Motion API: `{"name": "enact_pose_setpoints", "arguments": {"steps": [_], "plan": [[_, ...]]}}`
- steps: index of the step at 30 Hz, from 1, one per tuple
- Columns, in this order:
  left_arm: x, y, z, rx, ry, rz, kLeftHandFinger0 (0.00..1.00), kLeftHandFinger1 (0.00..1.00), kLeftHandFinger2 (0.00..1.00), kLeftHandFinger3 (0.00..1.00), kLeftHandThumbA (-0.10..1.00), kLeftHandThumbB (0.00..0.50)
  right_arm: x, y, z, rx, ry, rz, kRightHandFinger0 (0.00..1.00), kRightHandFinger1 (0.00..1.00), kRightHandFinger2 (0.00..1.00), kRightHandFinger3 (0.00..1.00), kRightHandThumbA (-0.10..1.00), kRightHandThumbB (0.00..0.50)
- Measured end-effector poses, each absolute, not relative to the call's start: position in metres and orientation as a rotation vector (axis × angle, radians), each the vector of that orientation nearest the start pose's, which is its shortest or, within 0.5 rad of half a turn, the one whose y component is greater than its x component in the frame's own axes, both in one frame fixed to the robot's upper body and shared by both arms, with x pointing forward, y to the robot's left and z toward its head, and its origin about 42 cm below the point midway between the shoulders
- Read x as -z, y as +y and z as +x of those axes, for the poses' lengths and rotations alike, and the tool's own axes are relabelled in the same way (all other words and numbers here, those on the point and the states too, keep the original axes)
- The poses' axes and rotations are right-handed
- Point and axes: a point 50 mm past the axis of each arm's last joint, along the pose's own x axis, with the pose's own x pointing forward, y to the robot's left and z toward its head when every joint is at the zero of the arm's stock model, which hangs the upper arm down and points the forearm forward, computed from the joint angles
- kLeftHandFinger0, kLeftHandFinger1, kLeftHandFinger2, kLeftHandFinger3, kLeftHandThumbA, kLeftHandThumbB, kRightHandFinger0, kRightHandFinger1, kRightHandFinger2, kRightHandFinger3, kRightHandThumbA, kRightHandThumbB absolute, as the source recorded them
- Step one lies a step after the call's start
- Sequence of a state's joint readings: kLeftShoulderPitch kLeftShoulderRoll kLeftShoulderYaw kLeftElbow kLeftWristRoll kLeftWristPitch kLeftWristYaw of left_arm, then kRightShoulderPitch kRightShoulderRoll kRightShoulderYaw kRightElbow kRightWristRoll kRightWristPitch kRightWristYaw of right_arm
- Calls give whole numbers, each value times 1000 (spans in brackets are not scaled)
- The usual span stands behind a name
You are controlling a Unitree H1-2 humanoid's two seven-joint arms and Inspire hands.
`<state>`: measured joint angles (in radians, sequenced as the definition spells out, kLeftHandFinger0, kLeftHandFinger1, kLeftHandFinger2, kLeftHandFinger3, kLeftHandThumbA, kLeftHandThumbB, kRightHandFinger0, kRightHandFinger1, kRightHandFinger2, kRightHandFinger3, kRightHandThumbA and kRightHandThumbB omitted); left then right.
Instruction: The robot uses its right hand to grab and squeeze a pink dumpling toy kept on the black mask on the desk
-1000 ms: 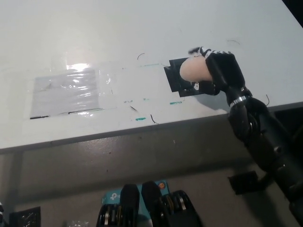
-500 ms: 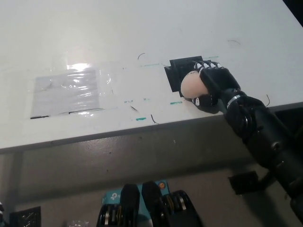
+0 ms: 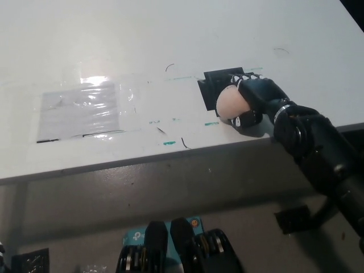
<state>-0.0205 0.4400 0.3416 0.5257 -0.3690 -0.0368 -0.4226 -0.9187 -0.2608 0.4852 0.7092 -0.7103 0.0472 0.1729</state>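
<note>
Our right hand (image 3: 254, 103) wraps toy (image 3: 230, 103) over mask (image 3: 211, 89); likely soft, light — we'd squeeze round its middle.

A white surface (image 3: 170, 34) with small pen marks holds a clear, shiny plastic sheet (image 3: 85, 111) at left and a black square mask (image 3: 215, 85) at right.

My right hand (image 3: 250, 102) has dropped lower over the black mask (image 3: 215, 85); the dumpling toy (image 3: 230, 103) came down with it, clasped throughout.
</note>
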Motion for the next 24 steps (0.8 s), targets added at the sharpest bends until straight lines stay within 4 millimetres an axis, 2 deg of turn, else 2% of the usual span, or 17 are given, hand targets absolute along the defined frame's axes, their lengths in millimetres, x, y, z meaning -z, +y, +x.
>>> {"name": "enact_pose_setpoints", "arguments": {"steps": [4,7,11,12,14,15,18,23,24], "plan": [[-44,464,243,-86,278,-76,0,29,138,224,1000,500,-251,-157,522,-426,-166,-1323,1000,1000,1000,1000,636,418],[-44,465,243,-87,279,-77,0,22,134,218,1000,500,-259,-157,517,-430,-185,-1302,1000,1000,1000,1000,636,412],[-45,465,244,-86,276,-76,0,6,119,194,1000,500,-274,-156,514,-425,-219,-1268,1000,1000,1000,1000,621,448],[-45,465,244,-86,276,-75,0,19,140,225,1000,500,-277,-156,514,-421,-223,-1259,1000,1000,1000,1000,627,464],[-45,465,244,-86,276,-75,0,11,125,218,1000,500,-280,-157,513,-415,-227,-1248,1000,1000,1000,1000,637,482],[-45,465,244,-86,275,-75,0,21,131,218,1000,500,-282,-158,513,-411,-226,-1243,1000,1000,1000,1000,656,500],[-45,465,244,-86,275,-75,0,31,150,217,1000,500,-282,-159,514,-406,-217,-1238,1000,1000,1000,1000,746,500],[-45,465,244,-87,275,-76,0,24,136,207,1000,500,-276,-163,516,-402,-182,-1244,1000,1000,1000,1000,780,500],[-45,465,244,-87,275,-76,0,41,150,209,1000,500,-274,-164,517,-401,-167,-1246,1000,1000,1000,1000,830,500]]}}
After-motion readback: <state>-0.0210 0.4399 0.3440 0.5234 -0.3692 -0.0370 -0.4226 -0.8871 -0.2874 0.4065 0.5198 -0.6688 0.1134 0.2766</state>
